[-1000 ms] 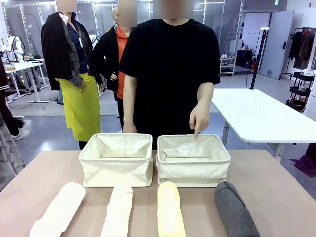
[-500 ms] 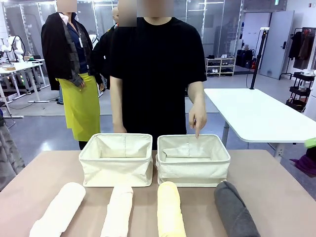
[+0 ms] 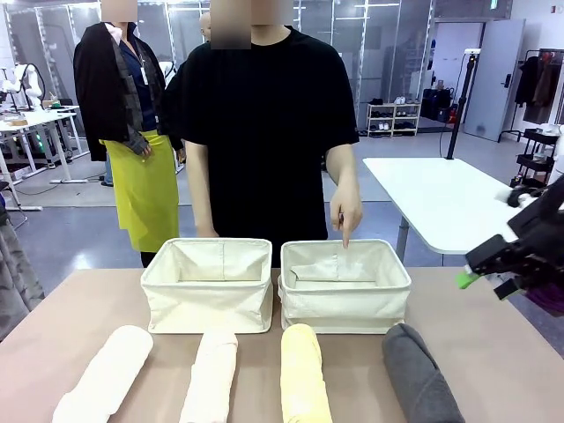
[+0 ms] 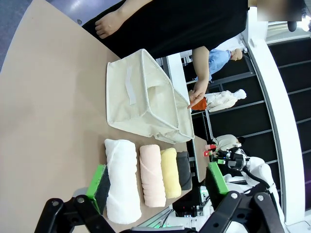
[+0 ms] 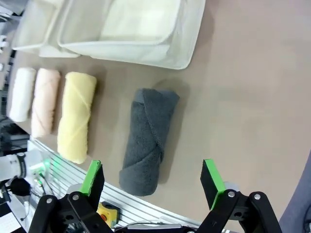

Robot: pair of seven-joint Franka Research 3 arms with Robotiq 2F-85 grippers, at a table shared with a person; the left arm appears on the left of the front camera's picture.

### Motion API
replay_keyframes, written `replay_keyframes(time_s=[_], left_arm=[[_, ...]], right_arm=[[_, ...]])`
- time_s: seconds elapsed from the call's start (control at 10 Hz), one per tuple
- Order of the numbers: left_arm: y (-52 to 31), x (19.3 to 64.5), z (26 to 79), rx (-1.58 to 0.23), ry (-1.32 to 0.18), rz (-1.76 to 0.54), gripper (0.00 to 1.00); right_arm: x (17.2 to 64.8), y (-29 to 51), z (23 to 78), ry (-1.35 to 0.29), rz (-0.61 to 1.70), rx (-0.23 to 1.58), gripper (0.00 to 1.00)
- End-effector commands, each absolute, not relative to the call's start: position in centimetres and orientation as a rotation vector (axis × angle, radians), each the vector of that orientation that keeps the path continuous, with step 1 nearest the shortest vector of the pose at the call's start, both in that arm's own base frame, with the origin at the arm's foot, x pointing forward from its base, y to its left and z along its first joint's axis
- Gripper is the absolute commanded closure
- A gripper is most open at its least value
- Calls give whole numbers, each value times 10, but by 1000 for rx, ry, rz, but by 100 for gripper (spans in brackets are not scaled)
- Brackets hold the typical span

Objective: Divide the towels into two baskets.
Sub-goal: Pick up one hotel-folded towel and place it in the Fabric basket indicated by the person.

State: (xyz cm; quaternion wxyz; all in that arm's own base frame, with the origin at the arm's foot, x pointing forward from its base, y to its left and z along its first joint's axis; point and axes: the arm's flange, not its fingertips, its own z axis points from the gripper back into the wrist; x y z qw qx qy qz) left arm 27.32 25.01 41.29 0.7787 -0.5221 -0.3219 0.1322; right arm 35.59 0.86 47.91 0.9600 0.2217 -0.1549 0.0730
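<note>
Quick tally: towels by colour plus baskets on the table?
White towel: 1
Cream towel: 1
Pale yellow towel: 1
Dark grey towel: 1
Baskets: 2
Total: 6

Dark grey rolled terry towel [image 3: 419, 377]: before right cream canvas basket [image 3: 345, 300], near end cut off.
Right gripper [image 3: 486, 282]: beside that basket, second pad seemingly hidden.

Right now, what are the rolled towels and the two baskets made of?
The white towel, cream towel, pale yellow towel and dark grey towel look like soft terry cloth: fuzzy, matte, dented where rolled. The left basket and right basket seem to be cream canvas: smooth woven walls, seamed rims, slightly sagging sides.
</note>
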Motion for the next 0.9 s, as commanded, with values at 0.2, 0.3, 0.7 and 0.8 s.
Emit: replay_keyframes(time_s=[0.2,0.3,0.7,0.8], left_arm=[[251,272,414,-1134,-706,285,0],[251,272,414,-1134,-706,285,0],[251,272,414,-1134,-706,285,0],[251,272,414,-1134,-706,285,0]], right_arm=[[345,69,446,-300,104,226,0],[342,83,435,-298,98,188,0],[329,109,404,-221,82,151,0],[327,111,396,-205,84,139,0]])
